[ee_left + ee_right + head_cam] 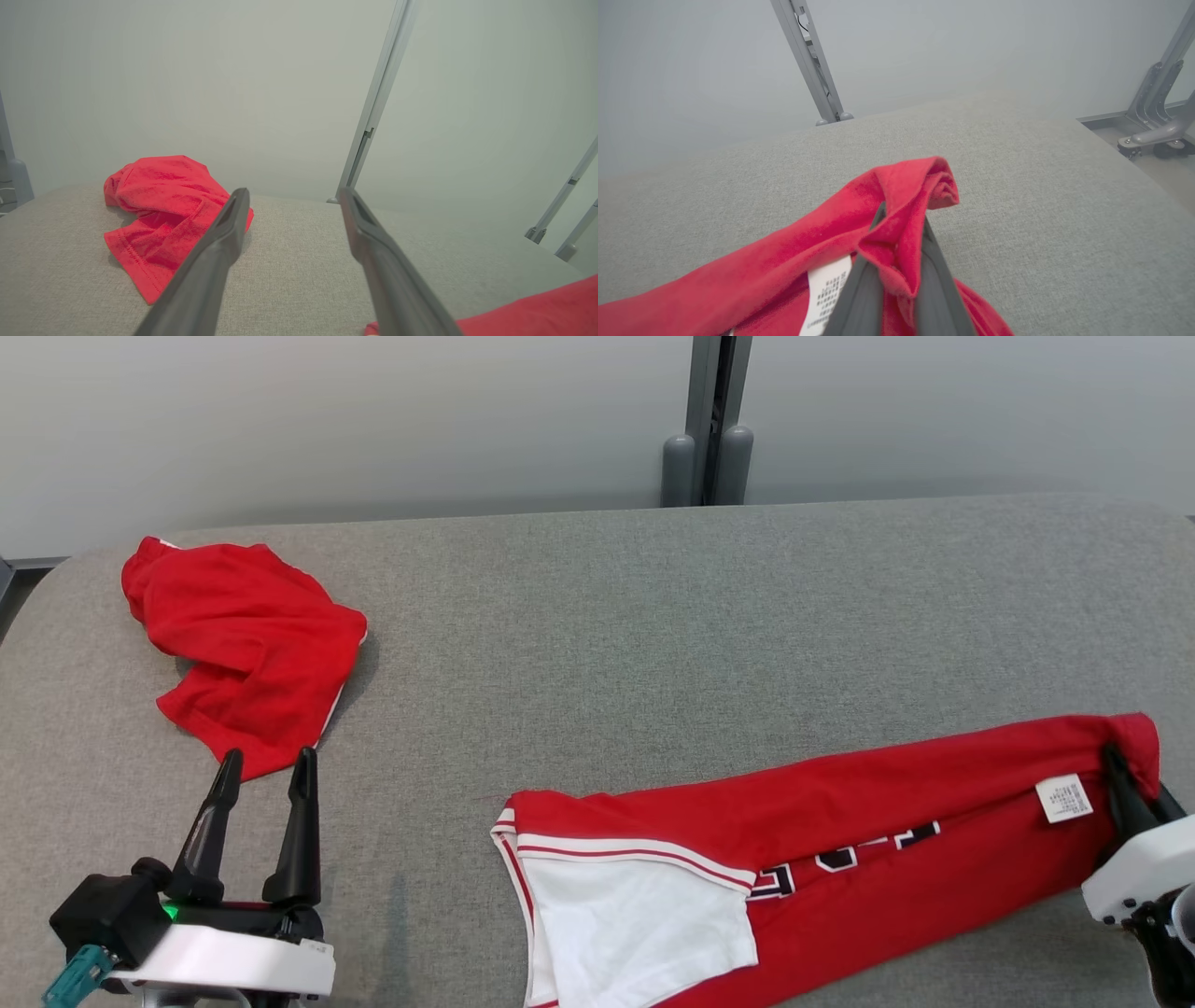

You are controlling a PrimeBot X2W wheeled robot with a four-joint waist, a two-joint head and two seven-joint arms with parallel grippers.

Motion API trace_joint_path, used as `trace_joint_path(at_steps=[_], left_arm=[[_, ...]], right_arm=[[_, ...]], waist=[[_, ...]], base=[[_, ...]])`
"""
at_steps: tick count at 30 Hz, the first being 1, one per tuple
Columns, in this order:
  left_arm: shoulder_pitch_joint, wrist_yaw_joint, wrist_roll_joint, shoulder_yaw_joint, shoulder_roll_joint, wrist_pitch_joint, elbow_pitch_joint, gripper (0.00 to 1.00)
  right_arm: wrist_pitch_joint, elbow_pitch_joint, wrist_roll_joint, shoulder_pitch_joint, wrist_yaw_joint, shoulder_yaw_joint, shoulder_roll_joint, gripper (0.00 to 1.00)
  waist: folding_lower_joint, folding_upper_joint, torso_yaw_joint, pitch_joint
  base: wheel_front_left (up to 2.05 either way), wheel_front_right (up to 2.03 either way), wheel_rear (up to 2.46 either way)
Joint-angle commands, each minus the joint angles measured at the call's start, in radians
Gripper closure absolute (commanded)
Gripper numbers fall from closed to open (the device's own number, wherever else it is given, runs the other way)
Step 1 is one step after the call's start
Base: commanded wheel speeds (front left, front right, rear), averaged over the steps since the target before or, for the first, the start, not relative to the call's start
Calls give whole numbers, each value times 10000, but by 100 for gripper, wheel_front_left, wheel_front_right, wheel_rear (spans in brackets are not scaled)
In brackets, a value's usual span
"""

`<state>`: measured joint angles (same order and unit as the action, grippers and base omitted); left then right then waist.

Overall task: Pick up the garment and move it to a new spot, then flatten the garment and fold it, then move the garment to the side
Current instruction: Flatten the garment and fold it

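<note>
The garment [840, 821] is a long red jersey with white trim, a white inner panel and black lettering. It lies stretched across the near right of the grey padded table [653, 616]. My right gripper [1125, 770] is shut on its far right end, beside a white label [1064, 798]. In the right wrist view the red cloth [784, 266] is bunched between the fingers of the right gripper [901, 219], lifted slightly off the table. My left gripper [269, 758] stands open and empty at the near left. The same left gripper [293, 193] shows wide apart in its wrist view.
A second, crumpled red garment [247, 644] lies at the far left, just beyond my left fingertips; it also shows as a red heap [159, 205] in the left wrist view. A grey metal post [709, 420] stands behind the table against the wall.
</note>
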<state>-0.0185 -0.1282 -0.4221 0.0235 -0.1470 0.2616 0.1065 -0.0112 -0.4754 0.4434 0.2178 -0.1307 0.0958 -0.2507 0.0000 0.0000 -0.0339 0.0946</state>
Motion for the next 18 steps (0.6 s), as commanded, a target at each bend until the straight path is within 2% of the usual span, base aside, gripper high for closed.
trace_joint_path(at_steps=[1,4,9,14,18], left_arm=[[34,-20,34,-23,-27,42,12,0],[84,-21,68,-94,9,42,20,0],[210,-20,105,-104,77,42,95,0],[141,-25,111,-54,149,41,189,0],[125,-27,46,-29,144,42,330,0]], right_arm=[[-43,286,-272,21,-3,148,47,100],[-328,1500,-1040,-118,-5,227,477,100],[-1231,3898,-1828,-510,-3,-202,987,100],[-2126,5553,-1816,-985,-5,-1340,1283,100],[-2589,6123,-1233,-1291,-5,-2742,1653,100]], waist=[[0,0,18,-28],[0,0,15,-97],[0,0,30,-189],[0,0,160,-243],[0,0,454,-301]], base=[[0,0,0],[0,0,0],[0,0,0],[0,0,0],[0,0,0]])
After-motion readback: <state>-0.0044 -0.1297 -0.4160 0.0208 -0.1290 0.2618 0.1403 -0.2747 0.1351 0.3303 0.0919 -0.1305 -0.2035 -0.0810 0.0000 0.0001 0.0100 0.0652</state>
